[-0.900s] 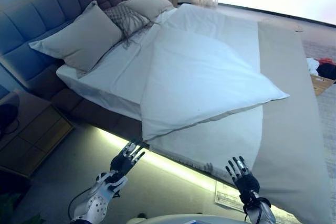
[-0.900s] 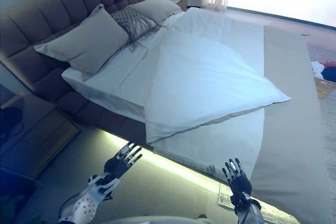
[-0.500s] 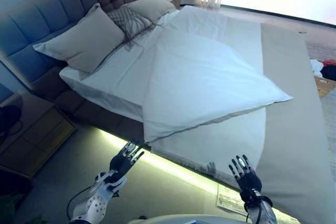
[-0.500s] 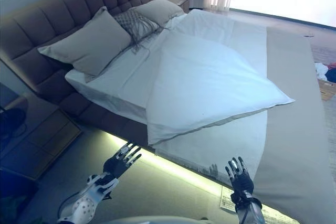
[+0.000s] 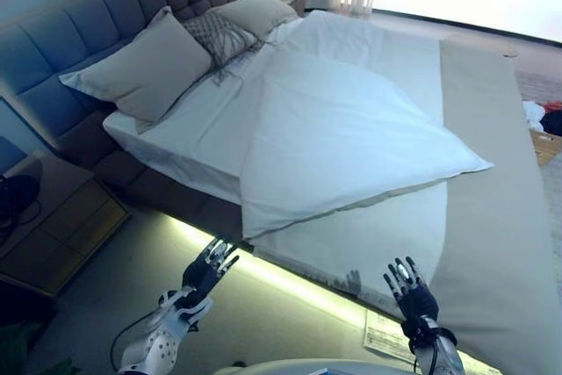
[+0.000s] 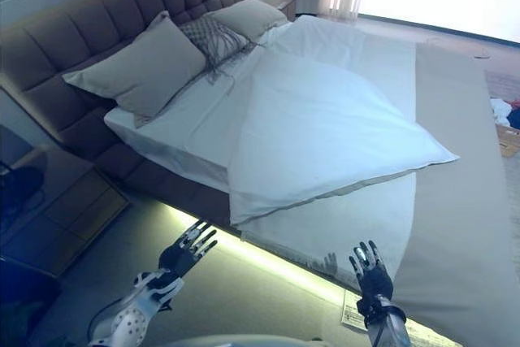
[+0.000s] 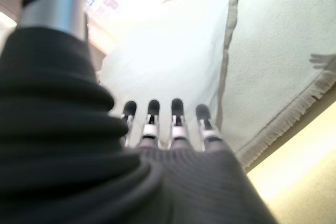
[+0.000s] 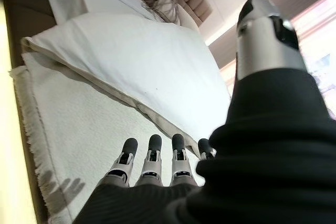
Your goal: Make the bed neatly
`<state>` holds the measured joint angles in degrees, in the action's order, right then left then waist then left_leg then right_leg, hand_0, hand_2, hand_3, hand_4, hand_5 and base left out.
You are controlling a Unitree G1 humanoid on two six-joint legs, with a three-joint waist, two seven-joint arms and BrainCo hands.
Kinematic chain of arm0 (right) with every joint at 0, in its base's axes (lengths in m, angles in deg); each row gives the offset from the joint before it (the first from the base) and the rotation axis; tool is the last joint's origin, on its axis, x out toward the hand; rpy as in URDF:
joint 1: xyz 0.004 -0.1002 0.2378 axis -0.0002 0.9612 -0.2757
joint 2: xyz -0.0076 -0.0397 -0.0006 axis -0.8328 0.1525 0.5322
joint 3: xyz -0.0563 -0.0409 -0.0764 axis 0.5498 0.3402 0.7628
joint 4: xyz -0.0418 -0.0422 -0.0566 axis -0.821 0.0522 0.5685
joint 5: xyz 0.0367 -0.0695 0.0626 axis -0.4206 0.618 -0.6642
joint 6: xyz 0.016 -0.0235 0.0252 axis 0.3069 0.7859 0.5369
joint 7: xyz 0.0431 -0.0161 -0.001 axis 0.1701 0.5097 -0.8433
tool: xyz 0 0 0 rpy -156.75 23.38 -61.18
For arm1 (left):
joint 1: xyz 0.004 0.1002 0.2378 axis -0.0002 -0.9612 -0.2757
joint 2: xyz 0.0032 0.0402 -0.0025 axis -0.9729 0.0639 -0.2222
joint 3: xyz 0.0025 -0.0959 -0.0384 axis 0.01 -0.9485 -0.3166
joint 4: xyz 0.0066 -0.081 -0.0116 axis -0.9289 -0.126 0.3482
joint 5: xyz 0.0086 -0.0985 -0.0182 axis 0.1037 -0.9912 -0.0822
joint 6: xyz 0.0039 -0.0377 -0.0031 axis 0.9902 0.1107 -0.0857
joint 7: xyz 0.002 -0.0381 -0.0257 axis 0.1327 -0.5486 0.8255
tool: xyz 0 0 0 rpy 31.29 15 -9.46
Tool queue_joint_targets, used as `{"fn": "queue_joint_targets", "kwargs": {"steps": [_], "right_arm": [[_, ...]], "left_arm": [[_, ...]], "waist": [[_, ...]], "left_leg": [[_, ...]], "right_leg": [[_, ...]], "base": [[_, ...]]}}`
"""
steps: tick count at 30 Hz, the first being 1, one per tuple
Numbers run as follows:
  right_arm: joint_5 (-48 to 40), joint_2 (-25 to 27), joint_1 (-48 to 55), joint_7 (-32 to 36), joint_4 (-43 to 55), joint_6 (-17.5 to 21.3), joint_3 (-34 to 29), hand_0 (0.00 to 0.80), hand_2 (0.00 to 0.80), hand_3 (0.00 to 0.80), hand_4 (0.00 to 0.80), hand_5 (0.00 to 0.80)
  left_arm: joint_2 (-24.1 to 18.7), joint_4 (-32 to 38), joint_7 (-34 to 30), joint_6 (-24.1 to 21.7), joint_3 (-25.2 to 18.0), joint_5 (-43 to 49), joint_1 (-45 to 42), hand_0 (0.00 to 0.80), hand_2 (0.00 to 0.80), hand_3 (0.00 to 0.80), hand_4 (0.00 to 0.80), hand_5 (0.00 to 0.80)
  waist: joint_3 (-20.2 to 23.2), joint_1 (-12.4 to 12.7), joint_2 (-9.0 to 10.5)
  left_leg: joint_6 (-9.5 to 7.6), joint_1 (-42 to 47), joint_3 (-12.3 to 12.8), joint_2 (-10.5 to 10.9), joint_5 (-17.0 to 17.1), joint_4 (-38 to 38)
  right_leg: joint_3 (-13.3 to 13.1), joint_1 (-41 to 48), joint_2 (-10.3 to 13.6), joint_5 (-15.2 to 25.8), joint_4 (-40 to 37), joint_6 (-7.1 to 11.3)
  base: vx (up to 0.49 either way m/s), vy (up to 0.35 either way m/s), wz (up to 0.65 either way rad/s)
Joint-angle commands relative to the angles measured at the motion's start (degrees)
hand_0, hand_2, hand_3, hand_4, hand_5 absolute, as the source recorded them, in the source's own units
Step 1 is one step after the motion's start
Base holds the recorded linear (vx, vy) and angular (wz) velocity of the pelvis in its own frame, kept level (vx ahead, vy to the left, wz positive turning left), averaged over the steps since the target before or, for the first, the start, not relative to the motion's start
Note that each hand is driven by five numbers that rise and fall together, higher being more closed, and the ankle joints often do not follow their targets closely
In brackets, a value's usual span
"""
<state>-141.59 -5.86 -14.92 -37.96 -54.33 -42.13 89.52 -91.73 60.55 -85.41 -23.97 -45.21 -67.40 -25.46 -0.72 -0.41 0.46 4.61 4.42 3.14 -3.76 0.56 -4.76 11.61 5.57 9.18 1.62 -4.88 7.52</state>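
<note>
A white duvet lies folded back across the bed, its near corner hanging at the bed's side edge. Under it lie a white fringed blanket and a beige bedspread on the right. Three pillows lean at the grey tufted headboard. My left hand is open, low beside the bed, short of the duvet corner. My right hand is open, just short of the blanket's fringed edge. Both hands hold nothing.
A wooden nightstand stands at the left of the bed. A lit strip runs under the bed frame. A printed sheet lies on the floor by my right hand. Clothes lie on the floor at far right.
The camera has shifted slightly, so the bed sits a little to the right in the view. Both hands stay open and low beside the bed.
</note>
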Motion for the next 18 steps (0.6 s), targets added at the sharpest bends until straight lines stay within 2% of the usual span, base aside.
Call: {"fn": "queue_joint_targets", "kwargs": {"steps": [1, 2, 4, 5, 7, 11, 14, 16, 18], "right_arm": [[-1.5, 2.4, -1.1, 2.4, 5.1, -1.7, 1.5, 0.000, 0.000, 0.000, 0.000, 0.000], [-1.7, 3.0, -1.2, 2.2, 5.3, -2.1, 1.7, 0.000, 0.000, 0.000, 0.000, 0.000], [-1.7, 3.5, -2.2, 1.5, 4.4, -1.0, 2.0, 0.000, 0.000, 0.000, 0.000, 0.000], [-2.8, 3.3, -2.5, 2.1, 4.3, -0.3, 2.0, 0.000, 0.000, 0.000, 0.000, 0.000], [-5.3, 2.0, -0.9, 2.5, 5.4, 0.3, 0.5, 0.000, 0.000, 0.000, 0.000, 0.000], [-6.0, -0.2, 1.2, 1.7, 3.8, 1.7, -1.2, 0.000, 0.000, 0.000, 0.000, 0.000], [-4.8, -0.6, 3.1, 2.8, 4.4, 3.1, -1.7, 0.000, 0.000, 0.000, 0.000, 0.000], [-4.7, -0.2, 3.5, 2.6, 4.5, 2.7, -2.1, 0.000, 0.000, 0.000, 0.000, 0.000], [-4.8, 0.3, 4.2, 2.7, 4.5, 1.9, -2.3, 0.000, 0.000, 0.000, 0.000, 0.000]], "left_arm": [[-1.8, 3.8, -0.8, -2.5, -2.6, 0.4, -0.2, 0.000, 0.000, 0.000, 0.000, 0.000], [-1.8, 4.1, -1.4, -2.5, -2.8, 0.1, -0.7, 0.000, 0.000, 0.000, 0.000, 0.000], [-1.6, 4.5, -2.3, -2.0, -2.8, -0.8, -0.7, 0.000, 0.000, 0.000, 0.000, 0.000], [-1.9, 3.8, -1.9, -2.3, -2.2, -1.4, -0.4, 0.000, 0.000, 0.000, 0.000, 0.000], [-2.4, 2.4, -1.7, -2.3, -1.7, -1.6, 1.0, 0.000, 0.000, 0.000, 0.000, 0.000], [-2.0, 2.8, -1.1, -2.0, -0.6, 0.0, 1.6, 0.000, 0.000, 0.000, 0.000, 0.000], [-2.5, 1.0, -2.0, -2.6, 0.2, 0.2, 2.6, 0.000, 0.000, 0.000, 0.000, 0.000], [-2.8, 0.8, -1.8, -2.1, 0.1, 0.0, 3.1, 0.000, 0.000, 0.000, 0.000, 0.000], [-3.0, 2.0, -1.2, -0.5, -0.8, -0.7, 3.1, 0.000, 0.000, 0.000, 0.000, 0.000]], "waist": [[-0.7, 1.5, 3.04], [-1.9, 1.8, 3.06], [-3.4, 1.7, 2.33], [-4.1, 0.8, 1.46], [-4.6, -0.7, 1.25], [-4.3, -0.9, 0.64], [-4.4, -1.7, -1.68], [-5.2, -2.2, -2.87], [-5.6, -2.7, -2.40]], "left_leg": [[-1.66, -6.2, 2.9, 1.4, -4.7, 16.9], [-1.69, -8.1, 1.9, 1.8, -4.9, 20.1], [-3.85, -8.2, 1.4, 2.7, -5.9, 18.3], [-5.12, -6.7, 1.4, 3.1, -5.3, 15.9], [-5.81, -5.9, 2.2, 4.2, -5.4, 15.4], [-7.77, -4.8, 0.8, 6.4, -5.2, 13.2], [-10.52, -4.6, 0.5, 7.8, -4.5, 11.7], [-10.91, -4.2, 1.1, 7.8, -4.8, 12.1], [-10.75, -3.5, 2.2, 8.4, -5.9, 12.9]], "right_leg": [[-3.3, -4.2, 1.1, 0.1, 7.4, 0.73], [-3.9, -4.7, 1.0, -0.3, 8.9, 0.26], [-5.1, -7.5, 2.1, 0.1, 15.3, 0.60], [-5.7, -10.2, 2.8, 1.3, 20.0, 1.01], [-7.0, -11.5, 3.7, 2.5, 22.6, 1.61], [-7.1, -11.8, 5.8, 4.9, 27.0, 1.21], [-8.0, -17.6, 4.7, 9.0, 41.8, 0.46], [-7.3, -22.5, 4.2, 10.2, 49.6, 0.41], [-6.0, -24.9, 4.7, 11.1, 48.3, 0.84]], "base": [[-0.018, -0.020, 0.08], [-0.040, 0.076, 0.14], [-0.047, 0.245, 0.16], [0.009, 0.312, -0.02], [0.081, 0.225, -0.08], [0.120, 0.169, 0.15], [0.049, 0.281, 0.15], [0.078, 0.230, 0.09], [0.184, 0.031, -0.10]]}}
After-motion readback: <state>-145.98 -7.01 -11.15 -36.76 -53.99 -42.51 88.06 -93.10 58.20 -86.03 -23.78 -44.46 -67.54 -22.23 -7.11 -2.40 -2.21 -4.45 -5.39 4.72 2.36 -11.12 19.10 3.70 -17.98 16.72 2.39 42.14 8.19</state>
